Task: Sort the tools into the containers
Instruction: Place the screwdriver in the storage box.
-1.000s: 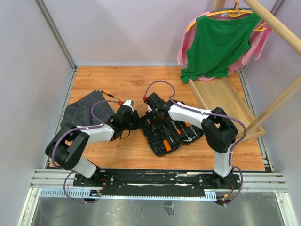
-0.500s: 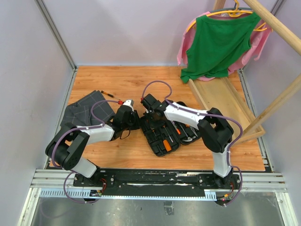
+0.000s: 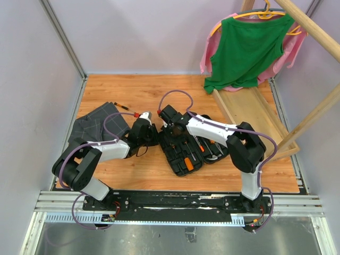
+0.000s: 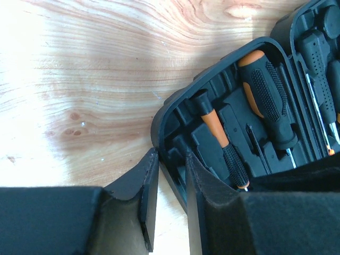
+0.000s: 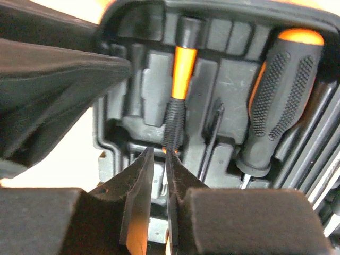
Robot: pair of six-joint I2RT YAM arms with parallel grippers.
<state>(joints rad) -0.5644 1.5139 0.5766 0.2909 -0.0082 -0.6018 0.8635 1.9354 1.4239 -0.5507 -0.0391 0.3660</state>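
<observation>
Ahead of the left gripper (image 4: 171, 166), the case (image 4: 175, 114) runs off the frame to the right. A dark blur (image 4: 297, 175) past the right finger hides the tips of the thin screwdriver (image 4: 220, 138) and the thick screwdriver (image 4: 265, 90). At the right gripper (image 5: 159, 155), the thin screwdriver's near end vanishes behind the fingertips, so whether they pinch it cannot be told. A blurred black mass (image 5: 53, 79) to that gripper's left covers the case's rim. From above, the right gripper's tips are hidden under its arm.

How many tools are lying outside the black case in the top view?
1: a thin screwdriver on the table, beside the far corner of the grey cloth. The arms may hide others.
</observation>
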